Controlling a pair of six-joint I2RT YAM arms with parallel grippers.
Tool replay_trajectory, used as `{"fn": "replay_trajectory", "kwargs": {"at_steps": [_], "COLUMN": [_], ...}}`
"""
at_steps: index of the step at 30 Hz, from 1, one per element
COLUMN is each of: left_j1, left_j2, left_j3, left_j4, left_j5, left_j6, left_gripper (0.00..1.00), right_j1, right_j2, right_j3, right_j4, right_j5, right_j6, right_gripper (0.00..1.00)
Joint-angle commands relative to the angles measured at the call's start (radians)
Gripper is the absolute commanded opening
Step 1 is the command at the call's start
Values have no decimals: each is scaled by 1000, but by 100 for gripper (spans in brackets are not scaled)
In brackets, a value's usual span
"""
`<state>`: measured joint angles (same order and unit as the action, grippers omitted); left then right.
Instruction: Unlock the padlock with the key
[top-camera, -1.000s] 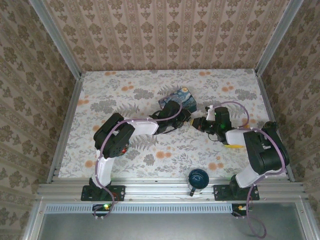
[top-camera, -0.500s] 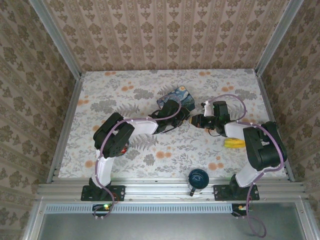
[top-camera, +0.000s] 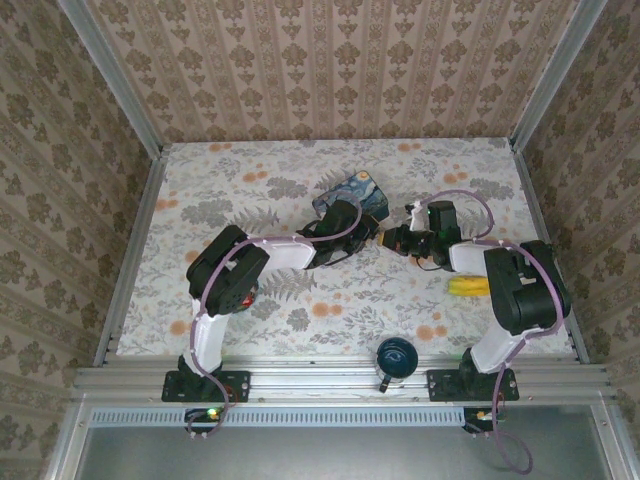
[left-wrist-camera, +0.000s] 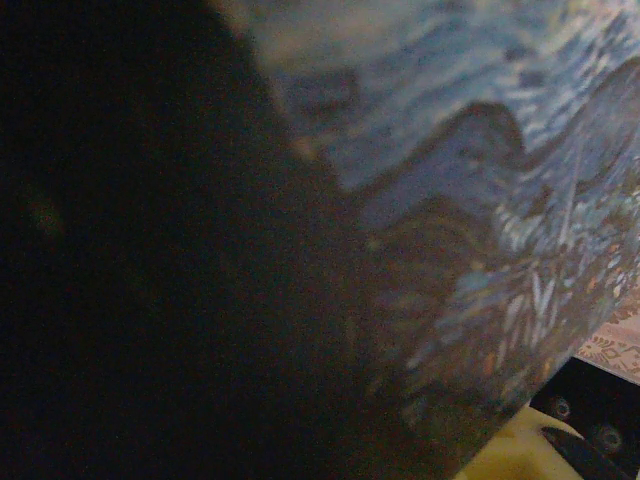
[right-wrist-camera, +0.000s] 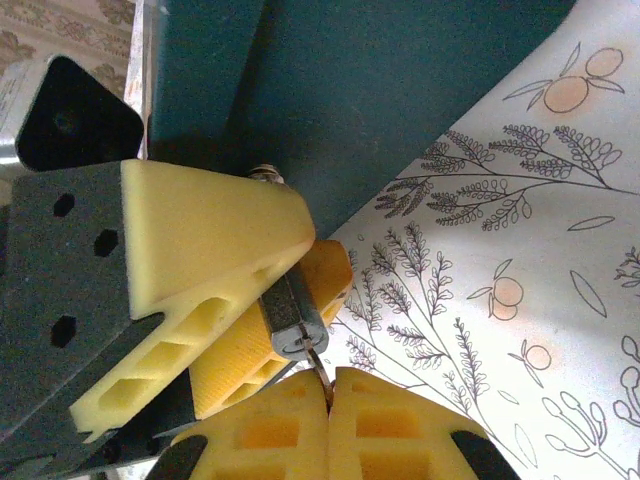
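The left gripper (top-camera: 371, 238) is clamping the small dark padlock (right-wrist-camera: 288, 318) between its yellow foam fingers (right-wrist-camera: 220, 230), just beside the blue-and-yellow painted tin box (top-camera: 352, 192) above the floral-patterned table (top-camera: 250, 300). The right gripper (right-wrist-camera: 328, 392) is pinching shut on what looks like a thin silvery key (right-wrist-camera: 321, 368), its tip meeting the padlock's end.
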<state>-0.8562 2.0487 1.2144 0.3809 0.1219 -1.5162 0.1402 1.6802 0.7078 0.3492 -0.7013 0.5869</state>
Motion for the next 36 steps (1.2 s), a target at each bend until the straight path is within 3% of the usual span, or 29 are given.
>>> {"fn": "replay_trajectory", "kwargs": {"at_steps": [1,12,19,24,30,36], "left_j1": [-69,-81,-84,-86,-88,-86], "left_j2": [24,48,66,66,67,65], "left_j3": [-23,2,20,28,37,37], "left_j4": [-10,-20,-24,-31,-42,-37], "left_j5": [240,250,260,263,269,274], "left_j6": [-65,-73,-82,-82,-81,-85], "left_gripper": [0,0,0,0,0,0], "right_j1": [-5,4,99,108,68,-15], "right_j2": [18,-24,-93,-85,-28,84], "right_j3": [35,61,169,206,238,187], "right_j4": [191,110,-234,-274,-207,111], "right_j5": [31,3,125,135,80,-132], "right_j6": [80,-31,-340,-378,-214,179], "right_gripper": [0,0,0,0,0,0]}}
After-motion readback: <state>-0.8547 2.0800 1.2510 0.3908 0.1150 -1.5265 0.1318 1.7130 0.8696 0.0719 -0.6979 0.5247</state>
